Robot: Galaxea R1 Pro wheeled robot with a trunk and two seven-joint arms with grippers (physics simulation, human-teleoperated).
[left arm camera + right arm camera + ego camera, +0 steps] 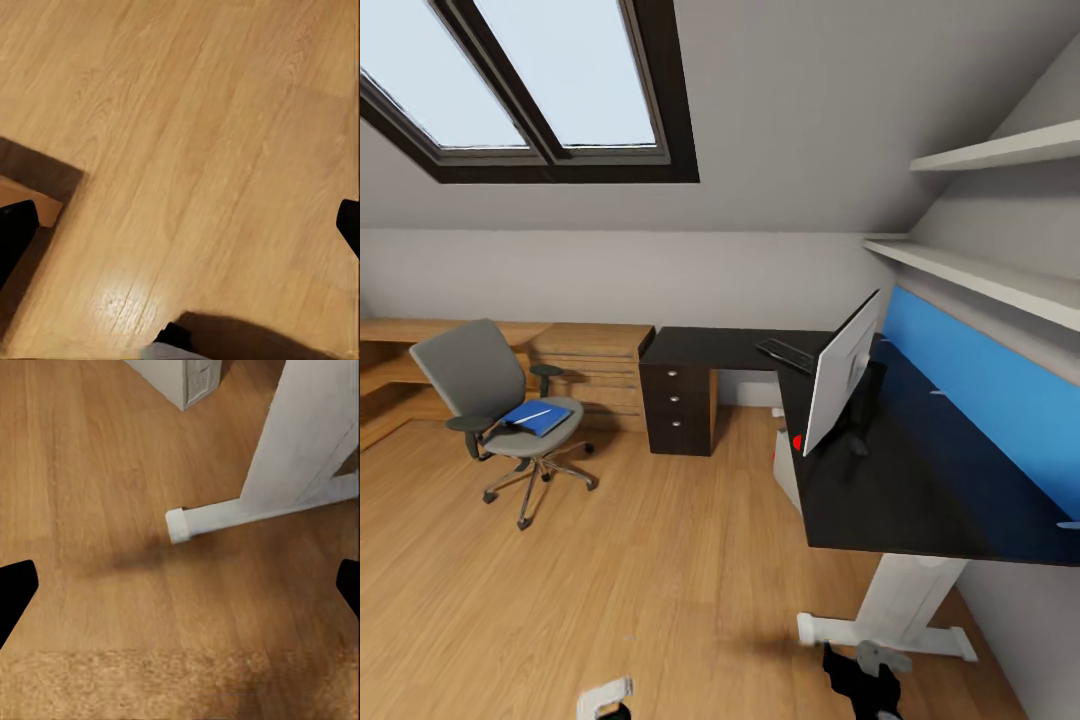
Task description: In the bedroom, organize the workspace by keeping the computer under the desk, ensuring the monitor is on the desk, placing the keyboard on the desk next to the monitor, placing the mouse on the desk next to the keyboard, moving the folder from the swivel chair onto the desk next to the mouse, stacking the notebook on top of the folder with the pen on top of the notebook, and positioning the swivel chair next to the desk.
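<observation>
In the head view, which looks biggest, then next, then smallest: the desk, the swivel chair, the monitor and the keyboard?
1. Desk
2. Swivel chair
3. Monitor, seen nearly edge-on and nearer the camera than the chair, so these two are close
4. Keyboard, smallest and farthest back

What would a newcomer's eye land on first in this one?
Probably the monitor, standing on the black desk at the right in front of a bright blue wall panel, with the keyboard behind it. Next, the swivel chair out on the wood floor at the left, a blue flat item with a pen on its seat. Skylights overhead.
</observation>
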